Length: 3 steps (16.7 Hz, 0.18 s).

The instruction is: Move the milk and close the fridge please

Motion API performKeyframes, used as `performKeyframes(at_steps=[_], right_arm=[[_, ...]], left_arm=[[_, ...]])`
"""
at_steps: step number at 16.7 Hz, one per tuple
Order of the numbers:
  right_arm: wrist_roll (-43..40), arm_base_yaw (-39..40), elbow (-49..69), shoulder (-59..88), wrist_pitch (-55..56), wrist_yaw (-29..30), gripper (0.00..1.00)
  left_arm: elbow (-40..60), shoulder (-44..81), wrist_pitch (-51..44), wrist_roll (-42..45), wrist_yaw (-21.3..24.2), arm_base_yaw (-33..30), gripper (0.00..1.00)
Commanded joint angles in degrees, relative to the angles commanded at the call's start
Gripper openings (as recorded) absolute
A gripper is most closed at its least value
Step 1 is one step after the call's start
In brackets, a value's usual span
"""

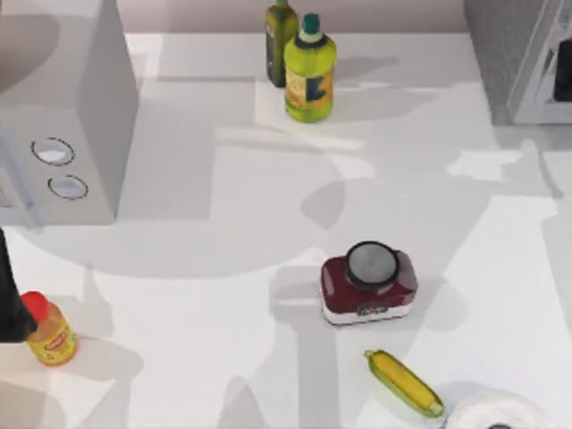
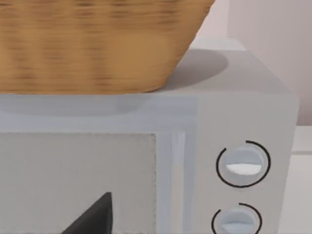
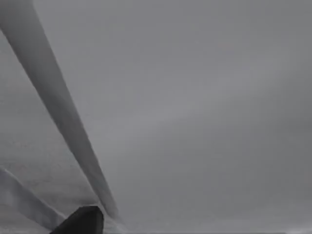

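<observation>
The fridge (image 1: 518,63), a grey cabinet, is standing at the far right corner of the desk, so the right arm is the nearer one. The right claw (image 3: 80,220) is showing as a dark tip pressed close against a plain grey panel, probably the fridge door; whether it is open or holding anything cannot be told. The left arm (image 1: 11,295) is sitting parked at the left edge beside the yellow bottle (image 1: 50,332).

A red jar with a grey lid (image 1: 368,283) sits right of the table's (image 1: 223,295) centre; the corn cob (image 1: 403,382) lies before it, two oil bottles (image 1: 309,70) behind, and the woven basket (image 2: 97,44) rests on the two-dial grey box (image 1: 67,125) at the left.
</observation>
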Motion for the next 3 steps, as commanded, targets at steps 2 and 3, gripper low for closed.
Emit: performKeyframes(at_steps=[2, 3], right_arm=[[0.0, 0.1, 1.6, 1.6, -0.7, -0.1, 1.0], [0.0, 0.1, 1.7, 1.6, -0.7, -0.1, 1.0]], left_arm=[[0.0, 0.0, 0.0, 0.0, 0.0, 0.0, 1.0], [0.0, 0.0, 0.0, 0.0, 0.0, 0.0, 1.0]])
